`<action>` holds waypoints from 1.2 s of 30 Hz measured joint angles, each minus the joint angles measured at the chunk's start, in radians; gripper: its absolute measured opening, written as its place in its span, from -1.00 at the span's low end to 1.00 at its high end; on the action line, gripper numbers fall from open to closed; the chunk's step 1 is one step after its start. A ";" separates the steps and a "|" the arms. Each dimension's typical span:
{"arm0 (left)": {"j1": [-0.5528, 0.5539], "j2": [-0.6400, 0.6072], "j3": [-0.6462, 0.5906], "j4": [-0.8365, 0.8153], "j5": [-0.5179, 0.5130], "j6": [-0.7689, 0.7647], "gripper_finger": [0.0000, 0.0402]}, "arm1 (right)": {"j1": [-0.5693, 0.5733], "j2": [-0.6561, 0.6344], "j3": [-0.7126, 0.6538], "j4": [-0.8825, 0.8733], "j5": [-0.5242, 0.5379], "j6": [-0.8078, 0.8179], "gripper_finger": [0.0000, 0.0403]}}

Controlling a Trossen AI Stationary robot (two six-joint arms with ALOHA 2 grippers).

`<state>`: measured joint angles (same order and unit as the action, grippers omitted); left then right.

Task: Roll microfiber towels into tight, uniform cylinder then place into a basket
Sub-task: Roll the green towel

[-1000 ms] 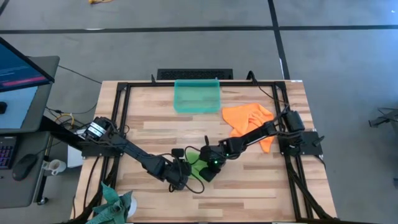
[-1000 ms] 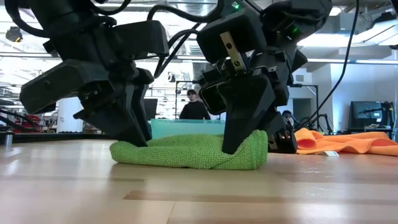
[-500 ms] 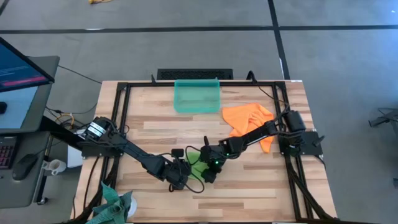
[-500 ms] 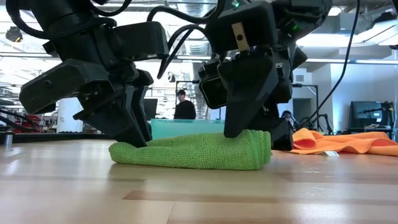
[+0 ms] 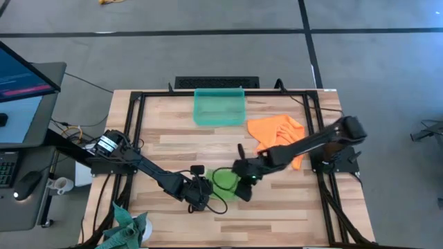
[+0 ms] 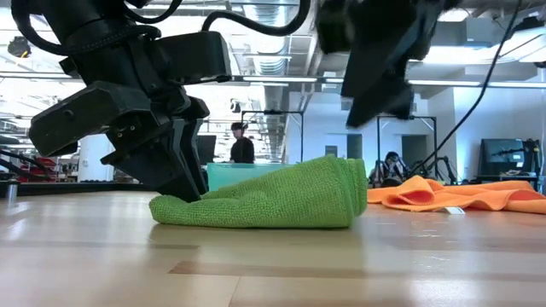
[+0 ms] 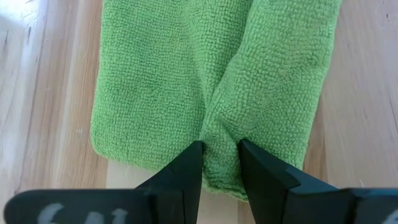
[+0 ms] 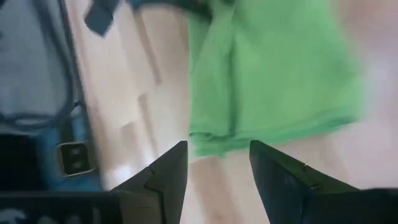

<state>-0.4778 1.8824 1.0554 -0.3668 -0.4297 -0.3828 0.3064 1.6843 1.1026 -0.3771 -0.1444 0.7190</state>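
The lime green microfiber towel point(image 5: 225, 181) lies half rolled on the table in front of the middle, thicker at its right end point(image 6: 341, 192). My left gripper point(image 6: 186, 186) is shut on the towel's left end. My right gripper point(image 8: 217, 168) hangs open above the right end, clear of the cloth point(image 8: 267, 81). The orange towel point(image 5: 277, 135) lies crumpled flat at the right. The teal basket point(image 5: 219, 106) stands at the far edge. My left gripper pinches a raised fold point(image 7: 221, 146) at the green towel's left end between its two fingers point(image 7: 189, 168). The fingers come slanting down from the table's left. The towel lies on the table along its whole length, not lifted.
A darker teal cloth point(image 5: 128, 228) hangs off the near left corner. A black frame point(image 5: 135, 138) runs along the table's edges. A screen and keyboard point(image 5: 21, 90) stand left of the table. A person point(image 6: 241, 143) shows in the room behind.
My right gripper has opened, let go of the green towel's right end and risen clear of it. That end has puffed up and stands higher. The left end stays where it was.
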 joint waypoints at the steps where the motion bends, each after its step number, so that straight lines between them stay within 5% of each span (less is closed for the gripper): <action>1: 0.000 0.000 0.000 0.000 0.000 0.000 -0.50 | 0.026 -0.031 -0.005 -0.011 0.081 -0.024 -0.03; 6: 0.000 0.000 0.000 0.000 0.000 0.000 -0.50 | 0.206 -0.114 -0.109 0.147 0.455 -0.102 -0.02; 11: 0.000 0.000 0.000 0.002 0.000 0.000 -0.50 | 0.328 -0.059 -0.173 0.374 0.638 -0.144 -0.03; 21: 0.000 0.001 -0.001 0.014 0.000 -0.020 -0.50 | 0.294 0.160 -0.174 0.668 0.567 -0.257 -0.10; 26: 0.000 0.001 -0.001 0.015 0.000 -0.021 -0.50 | 0.243 0.203 -0.173 0.682 0.442 -0.184 -0.42; 31: 0.000 0.001 -0.001 0.016 0.000 -0.021 -0.50 | 0.214 0.231 -0.172 0.705 0.434 -0.159 -0.88; 36: 0.000 0.002 -0.001 0.016 -0.001 -0.021 -0.50 | 0.193 0.235 -0.172 0.693 0.441 -0.075 -0.89</action>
<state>-0.4778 1.8839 1.0542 -0.3504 -0.4305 -0.4038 0.4991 1.9194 0.9304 0.3162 0.2969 0.6443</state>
